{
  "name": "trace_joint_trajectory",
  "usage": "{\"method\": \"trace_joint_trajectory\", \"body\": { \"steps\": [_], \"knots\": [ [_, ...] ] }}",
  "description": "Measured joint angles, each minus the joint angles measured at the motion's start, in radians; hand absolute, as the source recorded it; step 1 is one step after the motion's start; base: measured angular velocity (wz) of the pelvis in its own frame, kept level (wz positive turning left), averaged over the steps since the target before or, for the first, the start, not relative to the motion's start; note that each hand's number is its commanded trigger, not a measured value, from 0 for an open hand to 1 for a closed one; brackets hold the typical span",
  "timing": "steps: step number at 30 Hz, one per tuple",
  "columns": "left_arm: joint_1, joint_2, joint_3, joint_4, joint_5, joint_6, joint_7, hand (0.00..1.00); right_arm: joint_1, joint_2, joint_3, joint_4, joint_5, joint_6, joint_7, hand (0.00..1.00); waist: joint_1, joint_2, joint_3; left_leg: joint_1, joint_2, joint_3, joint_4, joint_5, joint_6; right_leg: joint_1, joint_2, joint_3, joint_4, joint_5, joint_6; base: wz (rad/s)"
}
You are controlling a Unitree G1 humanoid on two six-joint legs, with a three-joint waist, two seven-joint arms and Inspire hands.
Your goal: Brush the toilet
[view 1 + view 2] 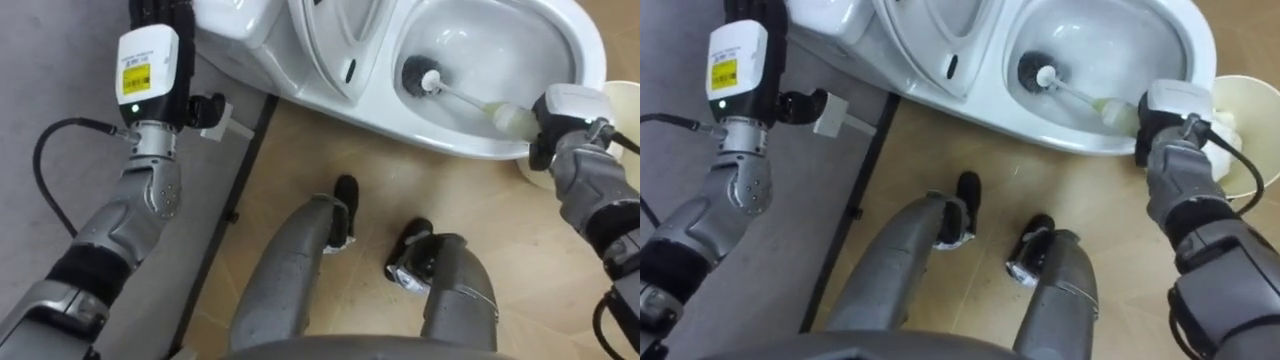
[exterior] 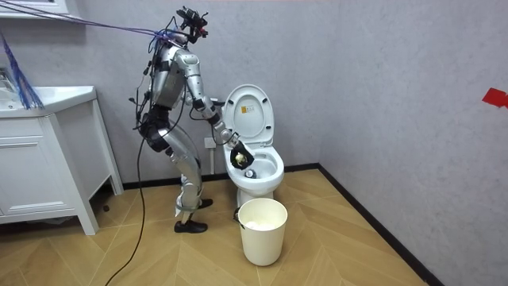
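The white toilet (image 1: 455, 138) lies along the top of the eye views, with its lid (image 2: 248, 111) raised. A toilet brush, with its dark head (image 1: 421, 78) deep in the bowl near the drain, slants on a pale handle (image 1: 510, 117) to the near right rim. My right hand (image 1: 568, 112) is shut on that handle at the rim; the room view shows the hand (image 2: 236, 151) over the bowl. My left hand (image 1: 160, 12) is raised at the upper left beside the tank and cut off by the frame's edge. I stand facing the toilet, bent forward.
A white waste bin (image 2: 262, 230) stands on the wooden floor just right of the bowl, and its rim (image 1: 622, 100) is close to my right hand. A grey wall with a dark skirting strip (image 1: 235, 200) runs on my left. A white cabinet (image 2: 40, 159) stands behind me.
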Motion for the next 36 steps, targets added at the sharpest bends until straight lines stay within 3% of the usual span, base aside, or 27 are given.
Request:
{"method": "trace_joint_trajectory", "body": {
  "steps": [5, 10, 13, 16, 17, 20, 21, 23, 26, 28, 34, 36],
  "knots": [
    [0.052, 0.026, 0.021, -0.004, -0.061, -0.036, 0.024, 0.00, 0.085, -0.014, -0.001, -0.241, -0.124, 0.079, 0.097, 1.00, -0.025, -0.009, -0.0054, 0.019, 0.014, -0.004, -0.036, 0.006, -0.021, 0.026, 0.026, -0.007, -0.047, 0.012, -0.025, 0.01],
    [0.089, 0.026, 0.056, -0.003, -0.080, -0.055, 0.060, 0.00, 0.151, -0.025, -0.004, -0.389, -0.204, 0.095, 0.159, 1.00, -0.050, -0.023, -0.0119, 0.024, 0.032, -0.008, -0.033, 0.004, -0.038, 0.046, 0.051, -0.016, -0.077, 0.013, -0.038, 0.01],
    [0.090, 0.029, 0.052, -0.003, -0.132, -0.074, 0.071, 0.00, 0.153, -0.063, -0.001, -0.422, -0.218, 0.094, 0.181, 1.00, -0.047, -0.030, -0.0126, 0.028, 0.035, -0.005, -0.028, 0.001, -0.042, 0.048, 0.050, -0.013, -0.076, 0.011, -0.041, -0.07],
    [0.055, 0.039, 0.020, 0.028, -0.142, -0.083, 0.075, 0.00, 0.073, -0.082, 0.019, -0.258, -0.086, 0.025, 0.143, 1.00, -0.033, -0.043, -0.0086, 0.044, 0.034, -0.004, -0.024, 0.001, -0.042, 0.061, 0.046, -0.013, -0.067, 0.009, -0.041, 0.01],
    [0.049, 0.047, 0.006, 0.034, -0.138, -0.087, 0.075, 0.00, 0.047, -0.081, 0.018, -0.172, 0.027, -0.012, 0.122, 1.00, -0.026, -0.059, -0.0067, 0.048, 0.031, -0.002, -0.025, 0.001, -0.041, 0.061, 0.041, -0.013, -0.059, 0.004, -0.042, 0.12],
    [0.036, 0.071, 0.008, 0.026, -0.115, -0.088, 0.081, 0.00, 0.002, -0.071, -0.029, -0.012, 0.340, -0.099, 0.094, 1.00, -0.029, -0.099, 0.0137, 0.047, 0.026, -0.001, -0.021, 0.005, -0.036, 0.050, 0.020, -0.015, -0.025, -0.013, -0.043, 0.13],
    [0.035, 0.071, 0.008, 0.022, -0.106, -0.087, 0.080, 0.00, -0.018, -0.070, -0.068, 0.034, 0.462, -0.125, 0.088, 1.00, -0.038, -0.107, 0.0181, 0.045, 0.009, -0.004, -0.021, 0.008, -0.032, 0.040, 0.004, -0.014, -0.002, -0.023, -0.039, 0.17],
    [0.050, 0.067, 0.025, 0.012, -0.095, -0.083, 0.073, 0.00, -0.056, -0.072, -0.151, 0.095, 0.598, -0.137, 0.072, 1.00, -0.055, -0.114, 0.0188, 0.048, -0.005, -0.002, -0.024, 0.012, -0.027, 0.032, -0.015, -0.006, 0.020, -0.029, -0.032, 0.13],
    [0.085, 0.065, 0.039, -0.011, -0.095, -0.073, 0.063, 0.00, -0.085, -0.100, -0.159, 0.149, 0.616, -0.139, 0.072, 1.00, -0.072, -0.126, 0.0187, 0.073, -0.024, -0.004, -0.024, 0.014, -0.023, 0.055, -0.034, -0.004, 0.031, -0.037, -0.020, 0.09],
    [0.094, 0.058, 0.039, 0.002, -0.094, -0.069, 0.048, 0.00, -0.082, -0.095, -0.159, 0.177, 0.622, -0.141, 0.073, 1.00, -0.077, -0.131, 0.0183, 0.106, -0.027, 0.000, -0.025, 0.011, -0.019, 0.088, -0.037, 0.001, 0.027, -0.040, -0.012, 0.05],
    [0.158, 0.007, 0.081, 0.059, -0.087, -0.052, -0.009, 0.00, -0.071, -0.094, -0.159, 0.204, 0.610, -0.141, 0.111, 1.00, -0.071, -0.134, 0.0167, 0.215, -0.038, 0.018, -0.072, 0.004, -0.009, 0.176, -0.049, 0.012, 0.007, -0.040, 0.001, -0.05],
    [0.244, 0.003, 0.105, 0.058, -0.065, -0.050, -0.029, 0.00, -0.057, -0.095, -0.180, 0.202, 0.586, -0.141, 0.149, 1.00, -0.072, -0.140, 0.0125, 0.270, -0.039, 0.021, -0.108, 0.004, -0.009, 0.224, -0.042, 0.016, -0.030, -0.033, 0.009, -0.07]
  ]
}}
